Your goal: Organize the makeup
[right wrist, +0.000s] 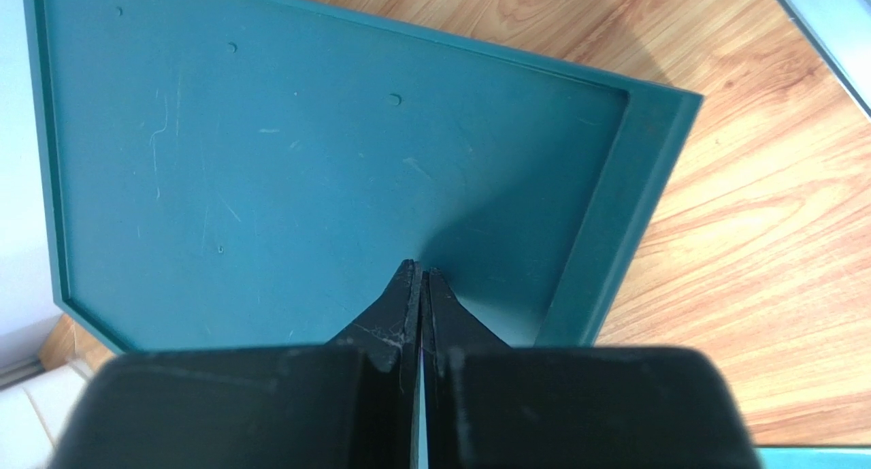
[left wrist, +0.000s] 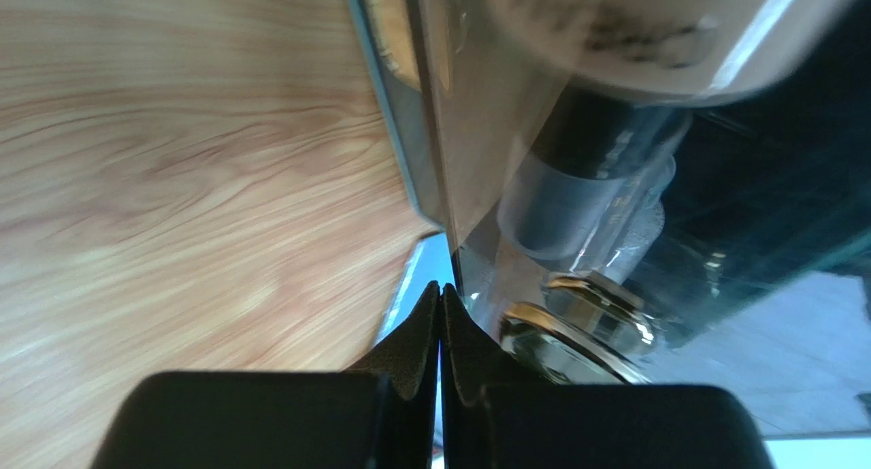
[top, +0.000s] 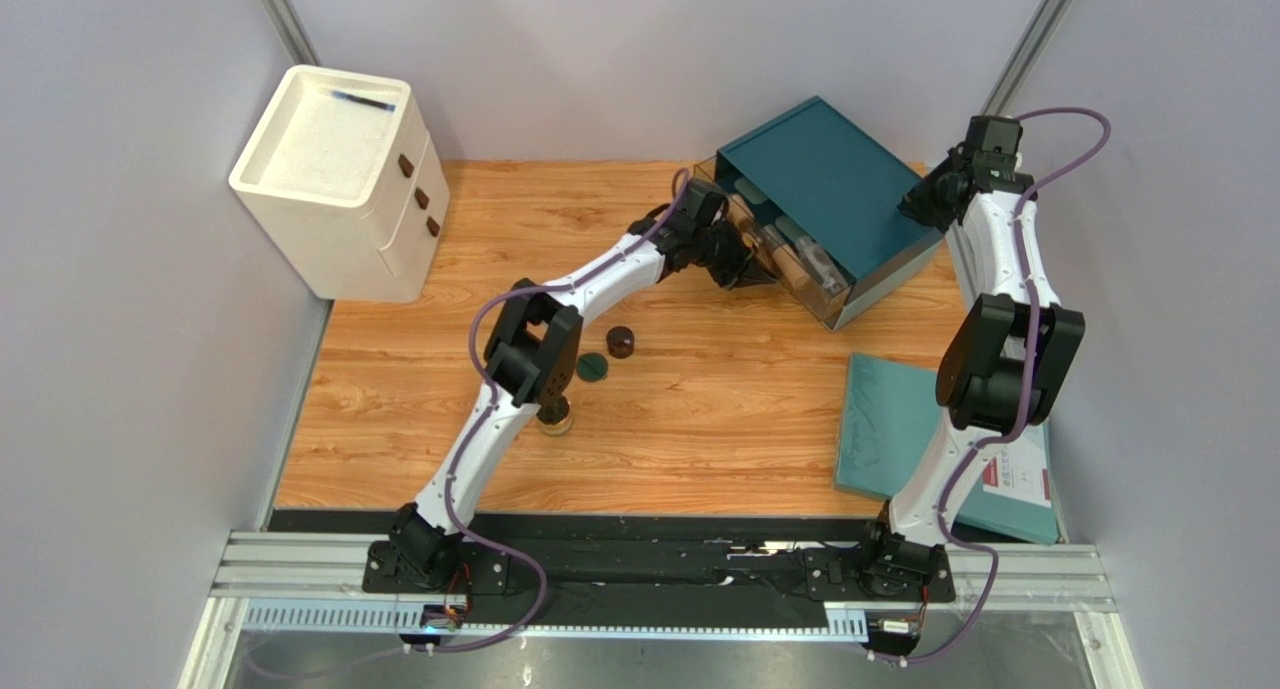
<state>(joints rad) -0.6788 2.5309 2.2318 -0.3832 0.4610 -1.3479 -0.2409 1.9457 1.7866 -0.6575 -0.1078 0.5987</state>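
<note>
Near edge: both arm bases bolted side by side. Just beyond, three loose pieces of makeup sit mid-table under the left arm: a small bottle (top: 556,418) half hidden by the elbow, a dark green disc (top: 592,368) and, just beside it, a dark round jar (top: 619,340). To the right, well apart from these, a flat teal lid (top: 924,427) lies on the table (top: 721,434). Farther back, the left fingers (left wrist: 438,321) are pressed together, pinching nothing, tips at the front corner of the clear drawer (top: 796,262), which stands pulled out of the teal drawer box (top: 827,179). Through the drawer wall the left wrist view shows a clear bottle with a dark cap (left wrist: 578,209) and gold-rimmed jars (left wrist: 588,321) already stowed; the count is hard to tell. The right fingers (right wrist: 421,295) are also shut tight and empty, poised over the box's teal top near its right corner; contact cannot be told. Far left corner: white drawer cabinet (top: 346,179), drawers closed. Judgement: sorting is partway, with the step in hand at the open drawer and no piece carried. The next move likely calls for drawing the left arm back toward the jar or disc, spreading the fingers wide enough to straddle it, then lifting it clear over the drawer's wall.
</note>
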